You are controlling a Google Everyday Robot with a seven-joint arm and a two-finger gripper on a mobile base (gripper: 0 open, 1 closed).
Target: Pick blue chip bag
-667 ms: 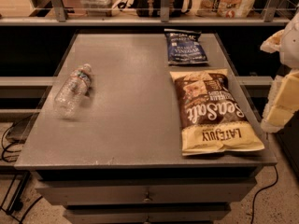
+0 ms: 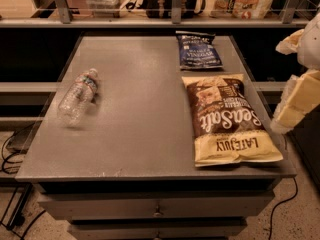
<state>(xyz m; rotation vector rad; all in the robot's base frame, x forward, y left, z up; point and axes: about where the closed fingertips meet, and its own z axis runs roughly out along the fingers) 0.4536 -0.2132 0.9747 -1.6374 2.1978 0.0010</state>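
A clear, crinkled plastic bottle (image 2: pixel 77 98) lies on its side near the left edge of the matte grey bench (image 2: pixel 135 134). The blue chip bag (image 2: pixel 199 51), small, glossy and flat, sits by the far right corner, its long axis running far edge to near edge. Just nearer lies a large brown-and-yellow bag (image 2: pixel 227 119). The cream end effector (image 2: pixel 295 104) hangs past the right edge, probably above bench height; released or clenched, I cannot tell. The blue bag lies leftward and farther back from it.

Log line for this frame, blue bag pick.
phase: pre-grasp | gripper: off table right edge | blue bag: flat, far right, not held
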